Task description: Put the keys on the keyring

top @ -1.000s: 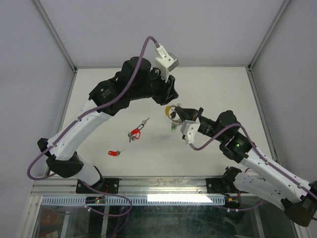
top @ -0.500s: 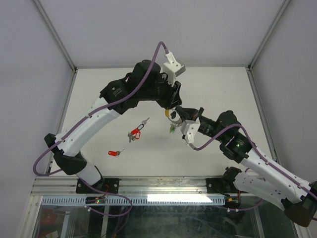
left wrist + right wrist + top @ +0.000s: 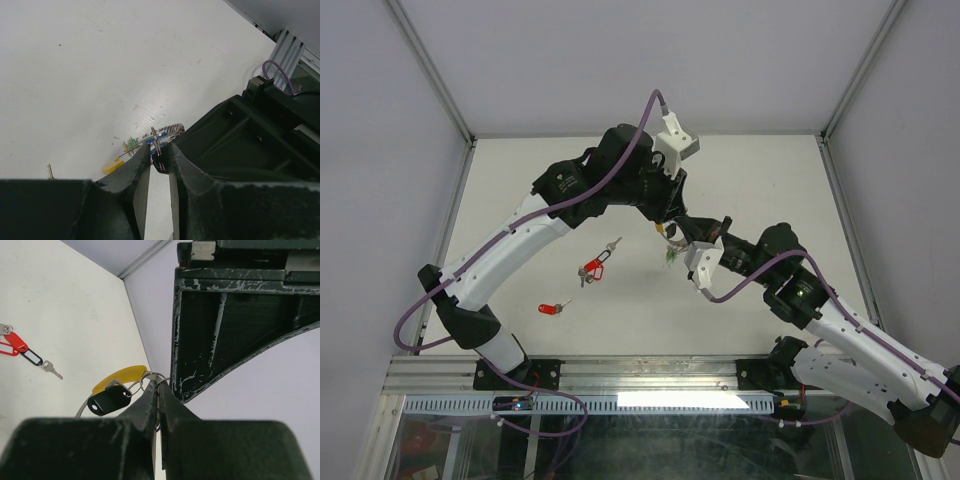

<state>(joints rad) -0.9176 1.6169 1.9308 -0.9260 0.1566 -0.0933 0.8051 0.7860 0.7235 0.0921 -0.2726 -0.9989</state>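
Well, two arms meet over the middle of the table [image 3: 520,190], and between them is one keyring [image 3: 151,375], held up off the surface. The right fingers [image 3: 144,410] are pinched tight on its wire, which arcs out from their tips. Four tags show at the ring: one yellow tag [image 3: 120,379], one black tag [image 3: 107,401], one green tag [image 3: 131,144] and a sliver of a blue tag [image 3: 149,142]. In the right wrist view the yellow tag lies long-ways across the picture, curving up to the ring. The black tag sits just below it on its own small loop.

The left fingers [image 3: 141,172] stand a narrow gap apart at the bundle, with a small dark piece between their tips. A silver key shaft [image 3: 156,142] runs upright just beyond it. Whether they press on anything cannot be told.

The other keys [image 3: 592,268] lie on the table in two lots, both to the left of the ring and well apart from it. The nearer lot is a single red-tagged key [image 3: 550,309], its long axis roughly left to right, tag on the left and blade on the right. The farther lot has two red tags and a black one, laid on a diagonal. At its end a bare silver key [image 3: 613,243] points toward the far right.
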